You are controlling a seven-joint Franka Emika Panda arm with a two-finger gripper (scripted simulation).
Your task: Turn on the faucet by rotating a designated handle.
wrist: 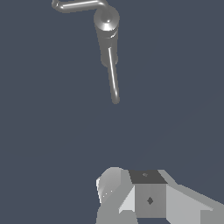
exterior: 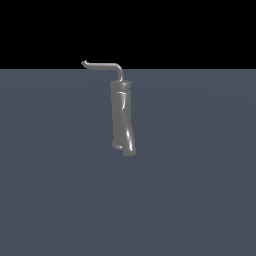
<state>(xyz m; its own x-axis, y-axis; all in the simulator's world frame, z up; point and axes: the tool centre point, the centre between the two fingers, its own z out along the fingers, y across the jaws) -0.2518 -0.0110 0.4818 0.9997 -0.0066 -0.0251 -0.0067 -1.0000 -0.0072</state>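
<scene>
The faucet (exterior: 122, 117) is a tall glossy grey column, slightly bent and wider at its foot, standing on the flat grey-blue floor in the exterior view. The handle (exterior: 102, 65), a thin L-shaped rod with a hooked tip, reaches from its top toward the exterior view's left. From the wrist view I look down on the faucet (wrist: 106, 26), with the handle (wrist: 78, 5) at the picture's edge and a thin bright streak running along the column. Part of my gripper (wrist: 131, 194) shows there, well apart from the faucet, touching nothing. Its fingers are not distinguishable. The exterior view does not show it.
A plain grey-blue floor (exterior: 200, 190) spreads around the faucet, ending at a black background behind the handle. No other objects show in either view.
</scene>
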